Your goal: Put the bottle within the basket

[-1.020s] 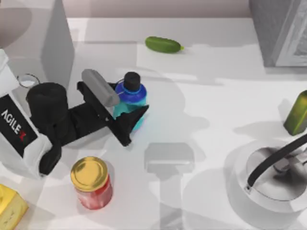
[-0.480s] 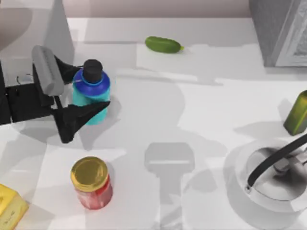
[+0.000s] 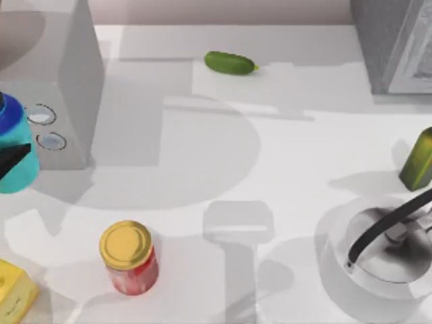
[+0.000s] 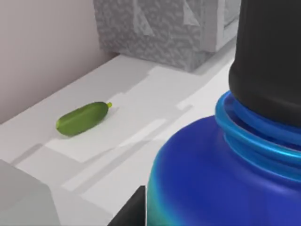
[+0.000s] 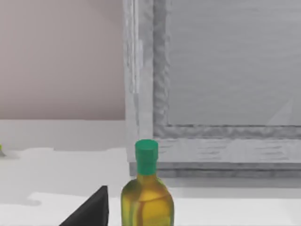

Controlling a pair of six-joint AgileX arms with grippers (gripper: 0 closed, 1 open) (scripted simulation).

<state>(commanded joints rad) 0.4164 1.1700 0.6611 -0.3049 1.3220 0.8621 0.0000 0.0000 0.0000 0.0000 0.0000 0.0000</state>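
One bottle [image 3: 15, 152] is held at the top view's far left edge, gripped by the left end effector [image 3: 7, 160] with a dark finger across its body. This looks like the carrying step. Next it must reach the basket [image 3: 381, 260], which is out of view.

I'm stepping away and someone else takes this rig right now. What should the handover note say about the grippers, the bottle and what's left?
Left gripper: at the top view's far left edge, shut on the bottle, which it holds off the table; one dark finger crosses its turquoise body.
Right gripper: parked near the olive-green bottle at the table's right; finger state unclear.
Basket: out of view.
Done: bottle grasped and lifted.
Left: carry it to the basket, lower it in, release.
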